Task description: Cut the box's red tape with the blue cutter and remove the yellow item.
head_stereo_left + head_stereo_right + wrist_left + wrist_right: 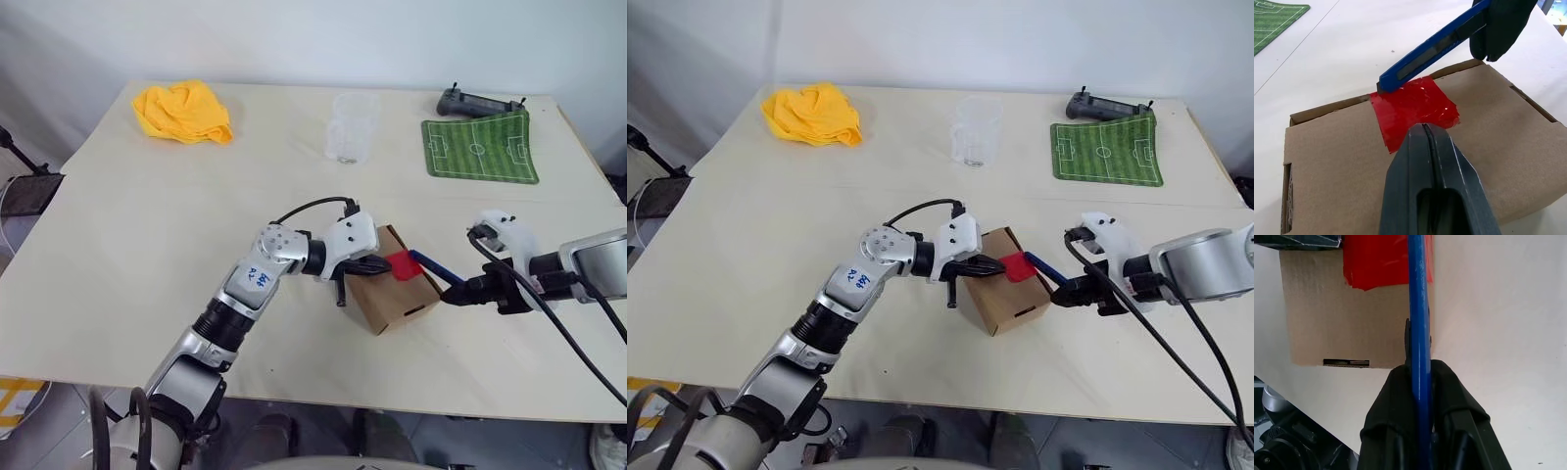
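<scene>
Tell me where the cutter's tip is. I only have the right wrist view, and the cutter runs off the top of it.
Observer: The blue cutter has its tip at the far edge of the red tape, by the flap seam.
Operator: Is anything steadying the box?
Observer: Yes, the left hand, shut, has its fingertips on the top of the box, at the tape's near edge.
Operator: Anything close to the box?
Observer: No. A yellow cloth, a clear cup and a green pitch mat sit towards the table's far side, well apart from it.
</scene>
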